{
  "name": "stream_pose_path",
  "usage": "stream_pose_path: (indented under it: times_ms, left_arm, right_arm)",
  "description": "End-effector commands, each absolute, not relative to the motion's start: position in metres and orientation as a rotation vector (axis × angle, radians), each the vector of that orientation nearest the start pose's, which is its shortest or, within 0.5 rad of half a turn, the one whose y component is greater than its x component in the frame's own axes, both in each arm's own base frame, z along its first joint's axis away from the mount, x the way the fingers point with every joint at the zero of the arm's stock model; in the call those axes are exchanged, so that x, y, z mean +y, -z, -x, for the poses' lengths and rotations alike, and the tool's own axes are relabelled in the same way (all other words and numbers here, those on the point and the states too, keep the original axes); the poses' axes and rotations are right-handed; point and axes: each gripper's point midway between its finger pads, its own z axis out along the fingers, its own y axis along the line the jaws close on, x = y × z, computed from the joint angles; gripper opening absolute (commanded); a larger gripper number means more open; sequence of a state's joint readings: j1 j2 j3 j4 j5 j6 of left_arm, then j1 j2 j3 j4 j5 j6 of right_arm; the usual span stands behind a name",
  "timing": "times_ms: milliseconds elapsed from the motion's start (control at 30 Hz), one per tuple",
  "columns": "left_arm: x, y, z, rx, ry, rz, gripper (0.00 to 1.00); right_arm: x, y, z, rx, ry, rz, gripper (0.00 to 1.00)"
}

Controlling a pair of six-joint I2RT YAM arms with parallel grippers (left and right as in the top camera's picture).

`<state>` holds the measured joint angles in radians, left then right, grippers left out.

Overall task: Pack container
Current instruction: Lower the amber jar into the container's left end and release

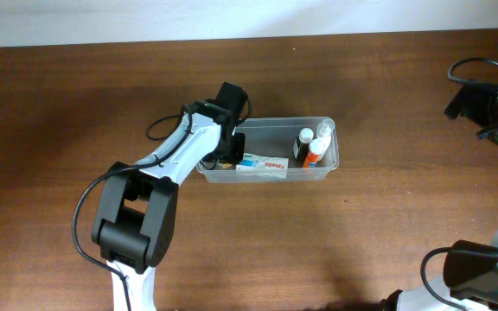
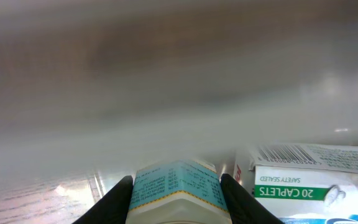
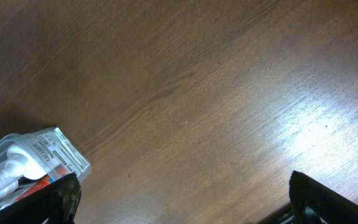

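The clear plastic container [image 1: 332, 162] lies mid-table in the overhead view. My left gripper [image 1: 230, 149] reaches into its left end. In the left wrist view my left gripper [image 2: 176, 202] is shut on a white bottle with a teal label [image 2: 176, 182], close to the blurred container wall [image 2: 166, 118]. A white-and-green caplet box [image 2: 316, 180] lies just right of the bottle. My right gripper [image 3: 182, 199] is open and empty over bare wood, and a corner of the container [image 3: 39, 152] shows at the lower left of its view.
Inside the container are a flat blue-and-red printed box [image 1: 262, 163], a dark bottle with a white cap [image 1: 303, 143] and an orange bottle with a white cap [image 1: 316, 149]. The right arm [image 1: 482, 99] and black cables sit at the far right edge of the brown wooden table [image 1: 387, 233].
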<state>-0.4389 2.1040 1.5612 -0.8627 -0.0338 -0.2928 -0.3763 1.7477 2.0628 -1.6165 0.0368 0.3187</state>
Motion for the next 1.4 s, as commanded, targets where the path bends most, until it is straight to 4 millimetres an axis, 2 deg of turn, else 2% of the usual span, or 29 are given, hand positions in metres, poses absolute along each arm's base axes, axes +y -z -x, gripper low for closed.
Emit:
stream_pose_path:
  times_ms: [0, 33, 67, 333, 867, 1367]
  left_arm:
    - [-0.175, -0.009, -0.39, 3.017, 0.033, -0.194, 0.38]
    - [-0.175, -0.009, -0.39, 3.017, 0.033, -0.194, 0.43]
    - [-0.175, -0.009, -0.39, 3.017, 0.033, -0.194, 0.44]
    - [-0.175, -0.009, -0.389, 3.017, 0.034, -0.194, 0.48]
    - [-0.179, -0.012, -0.391, 3.014, 0.059, -0.196, 0.49]
    - [-0.187, -0.037, -0.4, 3.004, 0.098, -0.204, 0.49]
  right_arm:
    - [-0.136, -0.275, -0.319, 2.672, 0.07, -1.002, 0.98]
    - [-0.136, -0.275, -0.319, 2.672, 0.07, -1.002, 0.98]
    - [-0.136, -0.275, -0.319, 2.672, 0.07, -1.002, 0.98]
    - [-0.136, -0.275, -0.319, 2.672, 0.07, -1.002, 0.99]
    - [-0.136, -0.275, -0.319, 2.672, 0.07, -1.001, 0.98]
    - [-0.136, -0.275, -0.319, 2.672, 0.07, -1.002, 0.98]
